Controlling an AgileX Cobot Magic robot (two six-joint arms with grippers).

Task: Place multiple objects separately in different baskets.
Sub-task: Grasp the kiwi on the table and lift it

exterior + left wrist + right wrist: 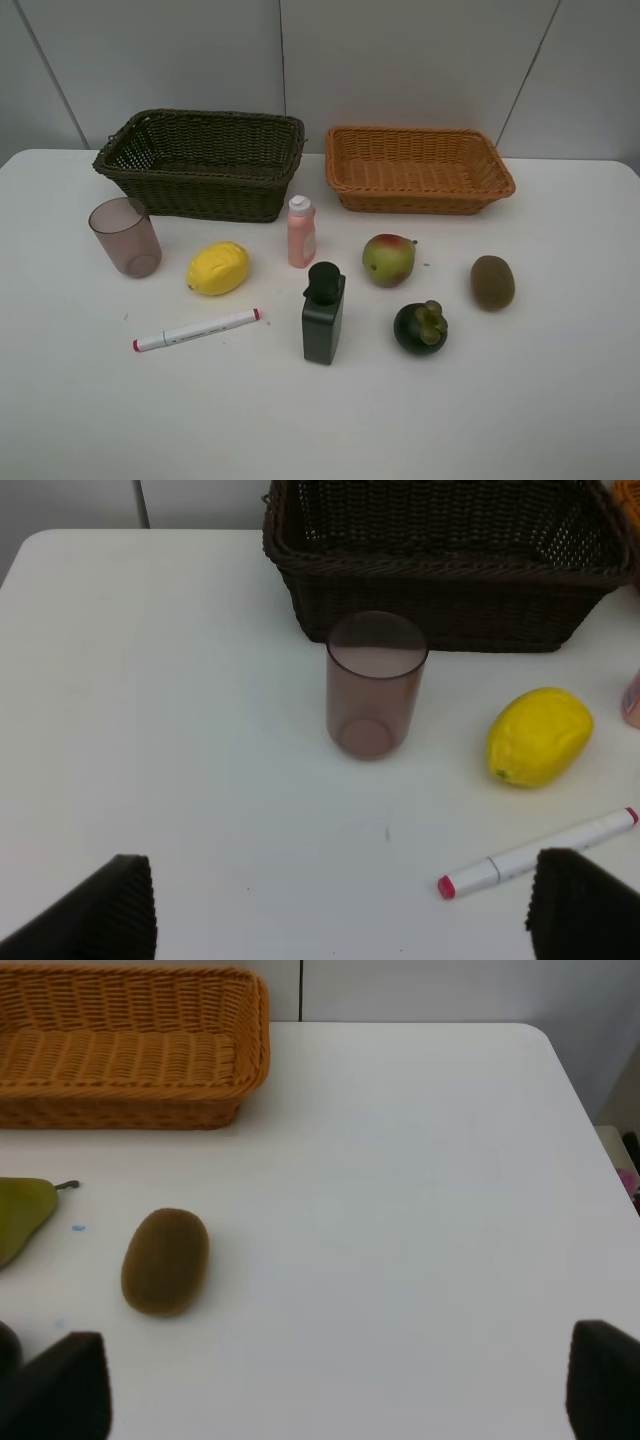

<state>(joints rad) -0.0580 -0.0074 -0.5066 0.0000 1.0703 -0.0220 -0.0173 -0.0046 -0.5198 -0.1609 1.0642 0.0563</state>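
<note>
Left gripper [340,910] open, cup [375,685] ahead; right gripper [330,1385] open, kiwi [165,1260] ahead. Both sit clear of neighbours, presumably for clean picks.

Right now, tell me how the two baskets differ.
Colour: the dark basket is olive-brown, the orange basket bright orange.
Depth: the dark basket has tall walls, the orange basket low ones.
Place: in the high view the dark basket stands on the left, the orange basket on the right, with a gap between them.
Both are rectangular, woven and upright, with nothing visible inside.
</note>
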